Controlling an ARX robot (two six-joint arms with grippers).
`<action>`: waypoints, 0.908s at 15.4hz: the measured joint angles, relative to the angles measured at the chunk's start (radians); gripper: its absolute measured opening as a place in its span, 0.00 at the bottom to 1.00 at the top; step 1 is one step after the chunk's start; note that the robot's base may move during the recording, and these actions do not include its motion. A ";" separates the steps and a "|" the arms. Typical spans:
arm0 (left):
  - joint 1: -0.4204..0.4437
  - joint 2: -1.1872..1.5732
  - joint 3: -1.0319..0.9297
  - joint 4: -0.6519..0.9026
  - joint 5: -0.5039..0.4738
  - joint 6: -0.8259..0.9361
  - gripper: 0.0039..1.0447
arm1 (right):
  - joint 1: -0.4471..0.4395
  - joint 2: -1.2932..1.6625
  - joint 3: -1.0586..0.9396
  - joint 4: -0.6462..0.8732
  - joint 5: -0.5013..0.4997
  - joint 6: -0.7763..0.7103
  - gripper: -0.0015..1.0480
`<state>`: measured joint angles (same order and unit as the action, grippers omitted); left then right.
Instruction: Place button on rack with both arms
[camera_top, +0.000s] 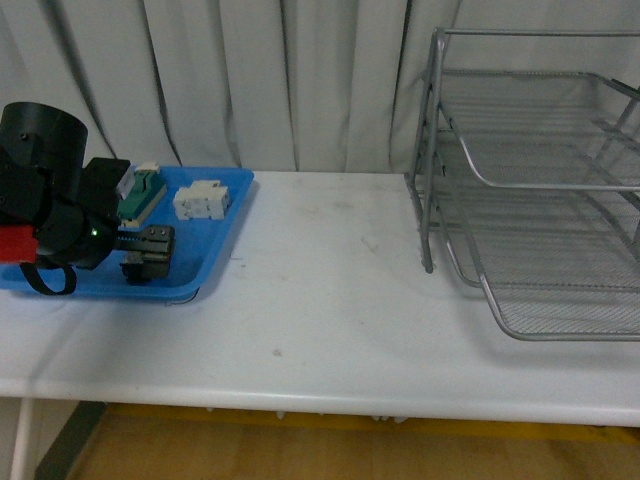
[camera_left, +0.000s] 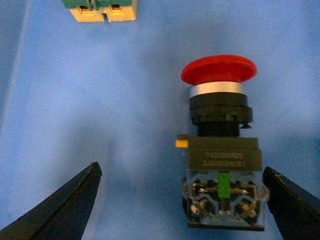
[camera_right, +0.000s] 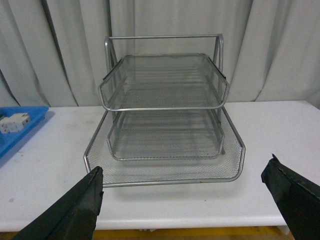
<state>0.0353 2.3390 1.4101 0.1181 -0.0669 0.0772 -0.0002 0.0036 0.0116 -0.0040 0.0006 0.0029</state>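
Observation:
The button (camera_left: 222, 150) lies on its side on the blue tray (camera_left: 90, 100), its red mushroom cap pointing away from my left gripper (camera_left: 181, 170). That gripper is open, its two black fingers (camera_left: 65, 210) either side of the button's boxy body; one finger is close beside the body and the other stands well apart. In the front view the left gripper (camera_top: 152, 250) hangs low over the tray (camera_top: 215, 250) at the far left. The silver wire rack (camera_top: 530, 190) stands at the right. My right gripper (camera_right: 185, 167) is open in front of the rack (camera_right: 165, 107), holding nothing.
A green-and-cream block (camera_top: 140, 195) and a white terminal block (camera_top: 203, 200) lie at the back of the blue tray. White table (camera_top: 330, 290) stretches between tray and rack. Grey curtains hang behind.

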 joint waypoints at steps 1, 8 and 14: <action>0.003 0.010 0.012 -0.004 0.000 -0.003 0.94 | 0.000 0.000 0.000 0.000 0.000 0.000 0.94; -0.011 0.036 0.062 -0.057 0.031 -0.020 0.94 | 0.000 0.000 0.000 0.000 0.000 0.000 0.94; -0.034 0.015 0.034 -0.047 0.050 -0.029 0.35 | 0.000 0.000 0.000 0.000 0.000 0.000 0.94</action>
<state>0.0013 2.3543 1.4441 0.0715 -0.0174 0.0486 -0.0002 0.0036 0.0116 -0.0036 0.0006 0.0029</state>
